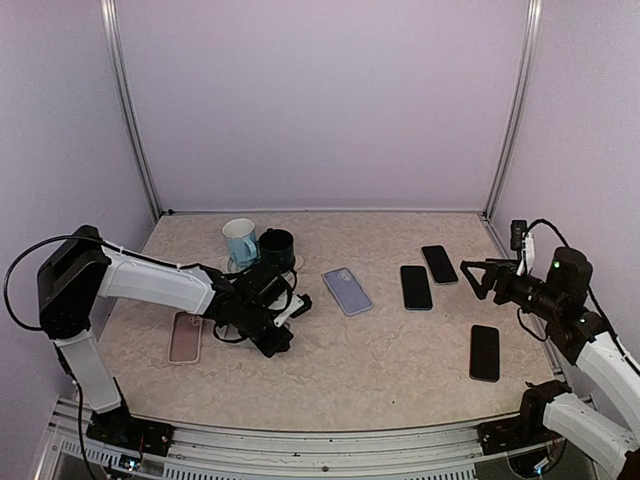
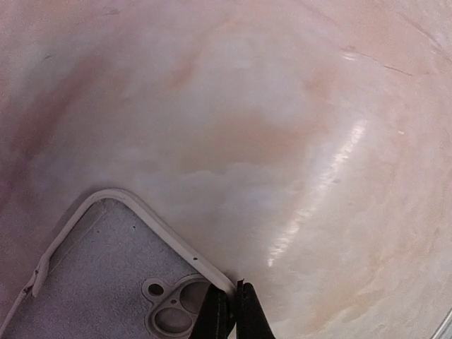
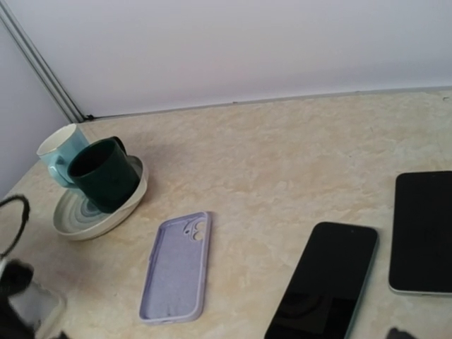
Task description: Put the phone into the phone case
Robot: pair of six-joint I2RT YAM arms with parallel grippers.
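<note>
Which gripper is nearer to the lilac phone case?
Left. The left gripper sits just left of the lilac case; the right gripper is far on its other side.

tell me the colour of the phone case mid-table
Phone case: pale lilac, best in right wrist view.

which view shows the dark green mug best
right wrist: the green mug is close and whole, tilted on the saucer beside the blue mug. top external shows it small and far away. left wrist doesn't show it.
</note>
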